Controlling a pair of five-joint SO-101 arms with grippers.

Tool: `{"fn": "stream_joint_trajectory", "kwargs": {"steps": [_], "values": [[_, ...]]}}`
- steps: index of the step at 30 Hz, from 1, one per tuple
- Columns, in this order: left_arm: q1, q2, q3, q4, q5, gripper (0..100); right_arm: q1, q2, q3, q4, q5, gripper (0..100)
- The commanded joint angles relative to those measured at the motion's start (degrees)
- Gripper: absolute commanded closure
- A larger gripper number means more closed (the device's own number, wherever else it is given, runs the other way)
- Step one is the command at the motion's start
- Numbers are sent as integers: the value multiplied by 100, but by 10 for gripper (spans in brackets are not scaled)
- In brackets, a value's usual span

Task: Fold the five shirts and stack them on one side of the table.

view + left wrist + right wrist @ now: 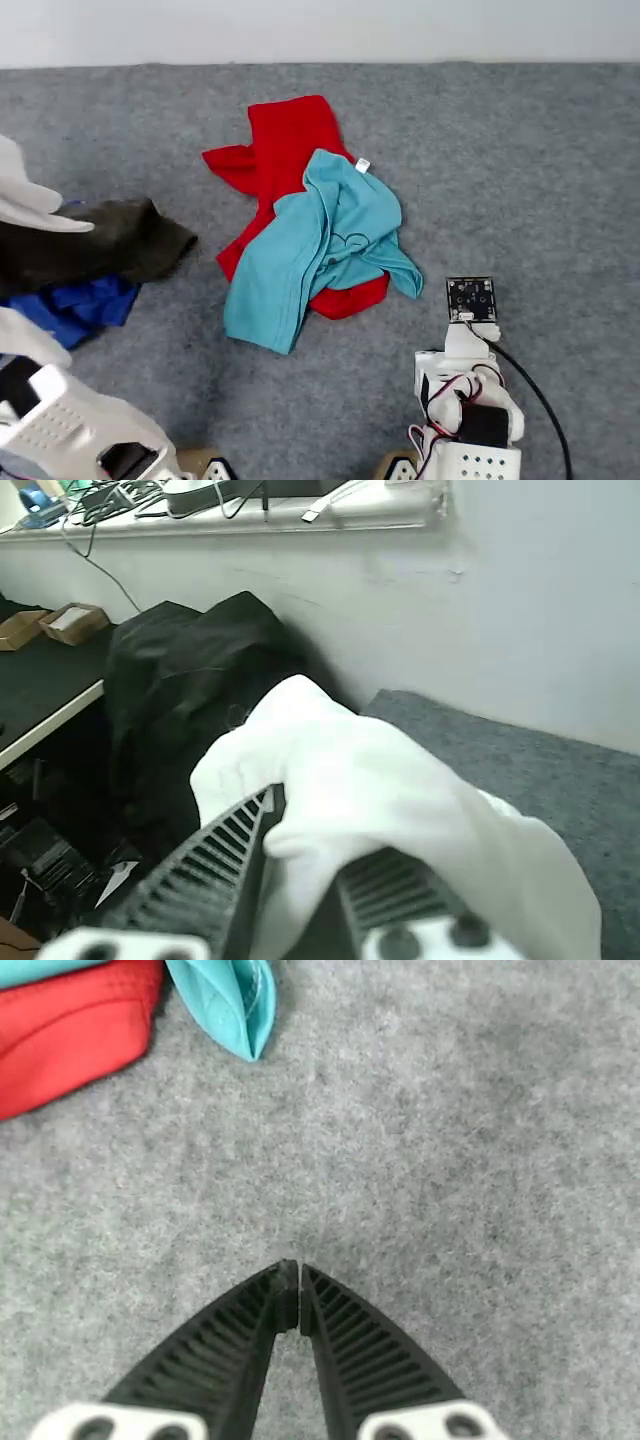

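My left gripper [300, 845]: my fingers are pinching the white shirt [390, 780] and holding it up, off to the left side of the table [520, 160].
My right gripper [300, 1295]: my fingers are pressed together on nothing, just over bare table near a corner of the teal shirt [310, 250].
Other shirts: the teal one lies on the red shirt [285, 140]; the dark shirt [100, 245] lies on the blue shirt [85, 305].
Doing it well: I think I should lay the white shirt flat on a bare spot, not on the heaps. Then my right fingers can open and grab a corner to pull it smooth.

Your left arm [75, 430] sits at the near left edge, left gripper [315, 840] clamped on a white shirt [400, 780], while your right arm [468, 400] stands near right, right gripper [300, 1300] aimed down, jaws closed tip to tip.
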Motion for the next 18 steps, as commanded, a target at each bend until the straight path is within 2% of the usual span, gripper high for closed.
{"fn": "stream_joint_trajectory", "kwargs": {"steps": [1, 7, 9, 14, 18], "values": [[-158, -308, -119, -290, 62, 987, 31, -66, 79, 13, -44, 990], [-149, 176, 752, -237, 18, 979, 31, -66, 79, 13, -44, 990], [-149, 316, 945, -35, -149, 927, 31, -66, 79, 13, -44, 990], [-149, 360, 954, 466, -466, 714, 31, -66, 79, 13, -44, 990], [-88, 79, 980, 492, -747, 702, 31, -66, 79, 13, -44, 990]]}}
